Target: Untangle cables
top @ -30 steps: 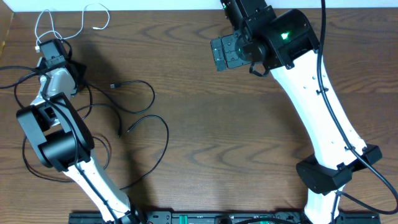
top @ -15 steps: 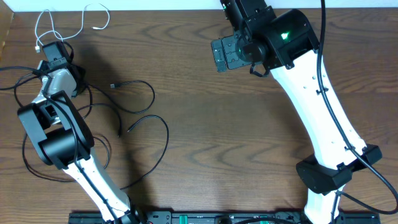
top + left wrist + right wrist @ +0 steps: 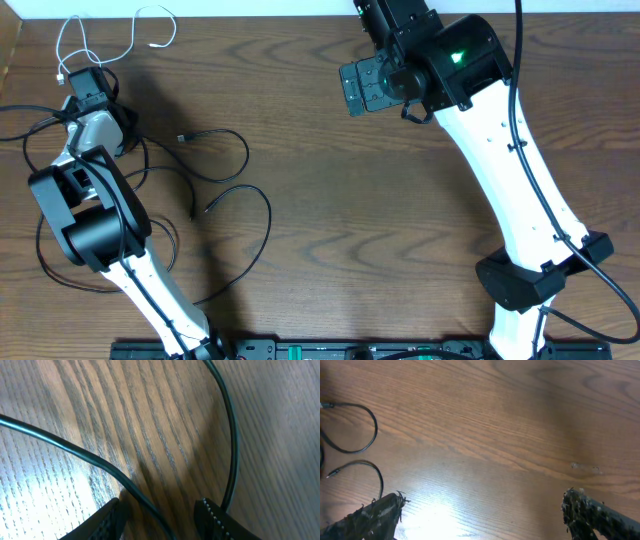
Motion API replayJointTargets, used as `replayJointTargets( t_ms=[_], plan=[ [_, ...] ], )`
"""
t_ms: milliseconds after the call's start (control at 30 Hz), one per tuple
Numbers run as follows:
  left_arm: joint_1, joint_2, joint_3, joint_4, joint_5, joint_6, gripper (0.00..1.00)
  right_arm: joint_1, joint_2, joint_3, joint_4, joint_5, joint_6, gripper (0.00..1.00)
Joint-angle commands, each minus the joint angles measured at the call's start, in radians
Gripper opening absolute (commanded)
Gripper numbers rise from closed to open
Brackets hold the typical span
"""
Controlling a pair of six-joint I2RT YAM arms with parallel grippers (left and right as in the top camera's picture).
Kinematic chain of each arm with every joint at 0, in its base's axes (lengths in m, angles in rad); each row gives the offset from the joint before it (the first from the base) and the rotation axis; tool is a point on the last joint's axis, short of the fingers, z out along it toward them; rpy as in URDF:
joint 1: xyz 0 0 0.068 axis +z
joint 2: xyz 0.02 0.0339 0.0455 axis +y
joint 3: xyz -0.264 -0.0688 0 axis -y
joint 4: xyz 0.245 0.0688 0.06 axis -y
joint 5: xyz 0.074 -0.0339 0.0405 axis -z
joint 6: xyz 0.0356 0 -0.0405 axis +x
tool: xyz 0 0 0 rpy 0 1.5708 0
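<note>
Thin black cables (image 3: 246, 155) lie in loose loops on the left half of the wooden table, and a thin white cable (image 3: 157, 45) curls at the far left corner. My left gripper (image 3: 85, 85) is low over the black strands near the white cable. In the left wrist view my left gripper (image 3: 160, 510) stands partly open, with one black cable (image 3: 65, 447) running between its fingers and another (image 3: 232, 435) passing by the right finger. My right gripper (image 3: 365, 85) hovers wide open over bare wood at the far middle. Nothing lies between its fingers (image 3: 482, 502).
Two black cable loops (image 3: 372, 430) with end plugs show at the left edge of the right wrist view. The thick cords and bases of both arms (image 3: 530, 280) sit along the table's near edge. The pale wall edge runs along the far side.
My left gripper has barely moved. The right arm has not moved.
</note>
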State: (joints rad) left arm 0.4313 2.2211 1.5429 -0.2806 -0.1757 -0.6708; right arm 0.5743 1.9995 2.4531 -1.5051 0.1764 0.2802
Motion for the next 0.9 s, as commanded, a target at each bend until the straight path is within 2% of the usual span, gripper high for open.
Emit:
replayJointTargets(
  t_ms=[0, 267, 500, 633, 700, 867],
  plan=[
    [0.007, 0.035, 0.001, -0.018, -0.017, 0.072, 0.49, 0.002, 0.015, 0.000, -0.004, 0.013, -0.008, 0.99],
    [0.004, 0.041, 0.000, -0.053, -0.016, 0.077, 0.49, 0.002, 0.015, 0.000, 0.002, 0.013, -0.008, 0.99],
    [0.004, 0.050, 0.000, -0.073, -0.016, 0.155, 0.44, 0.002, 0.015, 0.000, 0.002, 0.013, -0.008, 0.99],
    [0.004, 0.050, 0.000, -0.072, -0.016, 0.155, 0.26, 0.002, 0.015, 0.000, 0.002, 0.013, -0.008, 0.99],
    [0.004, 0.048, 0.002, -0.069, -0.008, 0.154, 0.08, 0.002, 0.015, 0.000, 0.002, 0.013, -0.009, 0.99],
    [0.009, 0.012, 0.024, -0.064, 0.064, 0.182, 0.07, 0.002, 0.015, 0.000, 0.002, 0.013, -0.009, 0.99]
  ],
)
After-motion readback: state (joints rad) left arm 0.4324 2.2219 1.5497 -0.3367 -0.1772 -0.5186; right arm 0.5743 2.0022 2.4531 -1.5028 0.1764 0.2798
